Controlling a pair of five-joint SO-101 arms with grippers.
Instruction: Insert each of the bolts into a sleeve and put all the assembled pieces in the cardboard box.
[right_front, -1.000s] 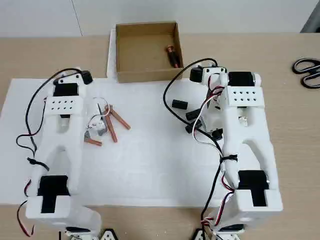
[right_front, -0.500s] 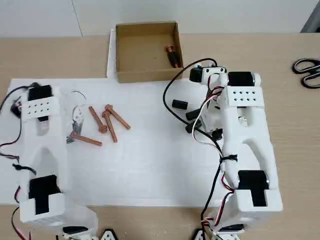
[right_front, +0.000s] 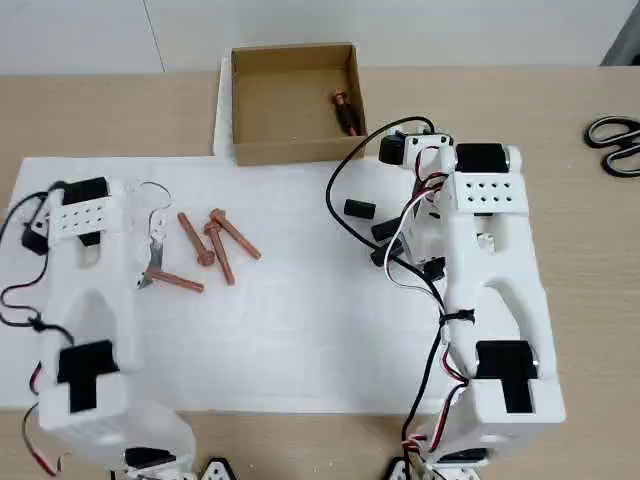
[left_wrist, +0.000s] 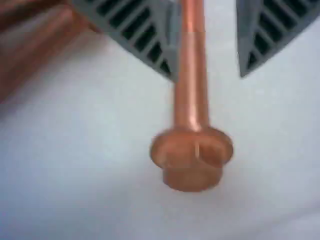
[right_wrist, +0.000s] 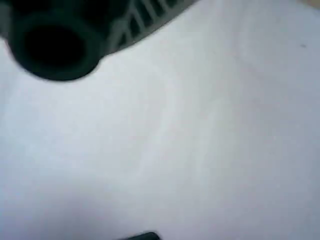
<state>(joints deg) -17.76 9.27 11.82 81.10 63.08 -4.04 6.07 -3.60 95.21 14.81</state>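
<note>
White paper (right_front: 300, 330) covers the table (right_front: 100, 110); our left gripper (left_wrist: 206, 65) straddles a copper bolt (left_wrist: 190, 120), jaws parted, shank between them, head just beyond the fingertips (left_wrist: 150, 50). We judge it light, stiff, slick: clamp mid-shank.

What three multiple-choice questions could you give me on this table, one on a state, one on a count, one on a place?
1. The left hand is: A. shut on nothing. B. open astride a copper-coloured metal bolt's shaft. C. open around nothing.
2. How many loose copper bolts lie on the white paper sheet? A. Two. B. Six. C. Four.
3. Where is the bolt already in its black sleeve? A. In the brown cardboard box. B. In the left hand. C. On the sheet.
Answers: 1 B, a gap shows beside the shaft; 2 C, four show in the high view; 3 A, it lies inside the box by a wall.
</note>
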